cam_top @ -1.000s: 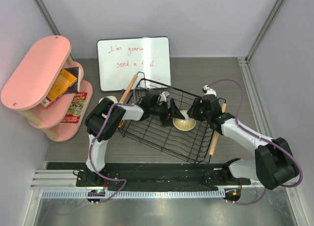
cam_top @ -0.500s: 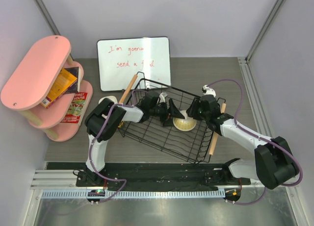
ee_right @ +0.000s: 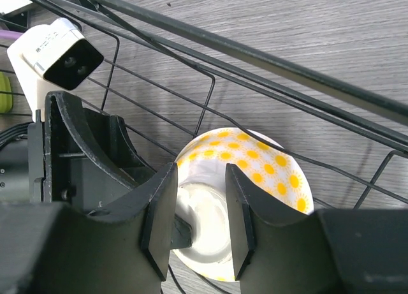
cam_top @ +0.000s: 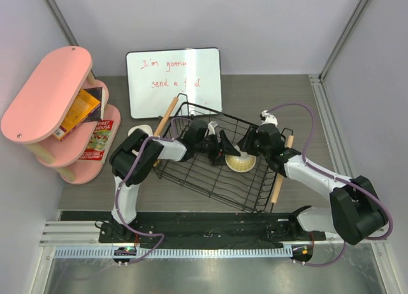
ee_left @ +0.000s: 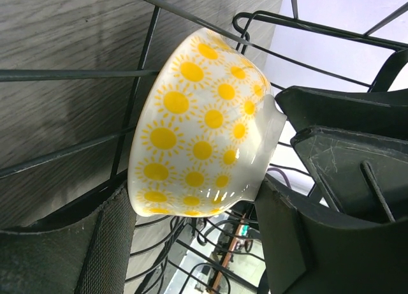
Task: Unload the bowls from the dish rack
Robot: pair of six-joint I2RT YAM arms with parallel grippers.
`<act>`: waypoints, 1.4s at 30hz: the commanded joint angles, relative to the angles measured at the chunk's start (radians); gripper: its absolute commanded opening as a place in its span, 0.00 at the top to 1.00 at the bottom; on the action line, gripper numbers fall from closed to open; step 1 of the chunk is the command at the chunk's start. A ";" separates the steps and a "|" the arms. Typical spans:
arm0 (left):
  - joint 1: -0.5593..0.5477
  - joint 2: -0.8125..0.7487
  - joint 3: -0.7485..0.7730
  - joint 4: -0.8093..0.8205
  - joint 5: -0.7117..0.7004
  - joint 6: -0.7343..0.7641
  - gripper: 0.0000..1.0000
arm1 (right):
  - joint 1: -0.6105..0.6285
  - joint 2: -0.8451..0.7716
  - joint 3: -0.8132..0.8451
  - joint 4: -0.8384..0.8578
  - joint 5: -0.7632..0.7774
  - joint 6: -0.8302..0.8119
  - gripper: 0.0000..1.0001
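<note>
A black wire dish rack (cam_top: 197, 174) is sitting skewed in the middle of a grey wood-grain table (cam_top: 268, 93), with a pale wooden handle (cam_top: 167, 115) at each end. One bowl (ee_left: 197, 128), white with yellow suns, is lying tipped on its side on the rack floor, toward the right end. Both arms are reaching into the rack and meeting at it.

The left gripper (cam_top: 224, 147) is bracketing the bowl, one finger (ee_left: 108, 243) at the base and the other at the rim. I cannot tell whether they are truly pinching it. The right gripper (ee_right: 197, 178) is hanging over the bowl's rim with its jaws partly spread and nothing caught between them.

Behind the rack a whiteboard (cam_top: 173, 82) with red writing is standing at the back. A pink shelf (cam_top: 48, 93) holding books (cam_top: 81, 109) is standing at the left.
</note>
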 commanded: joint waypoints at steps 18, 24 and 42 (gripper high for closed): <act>0.017 -0.253 0.185 -0.374 -0.333 0.236 1.00 | 0.077 -0.164 0.166 -0.574 0.064 0.008 0.55; 0.017 -0.311 0.211 -0.497 -0.400 0.303 1.00 | 0.077 -0.197 0.184 -0.652 0.126 -0.008 0.55; 0.017 -0.525 0.398 -0.974 -0.658 0.622 1.00 | -0.035 0.118 0.345 -0.675 0.253 -0.206 0.57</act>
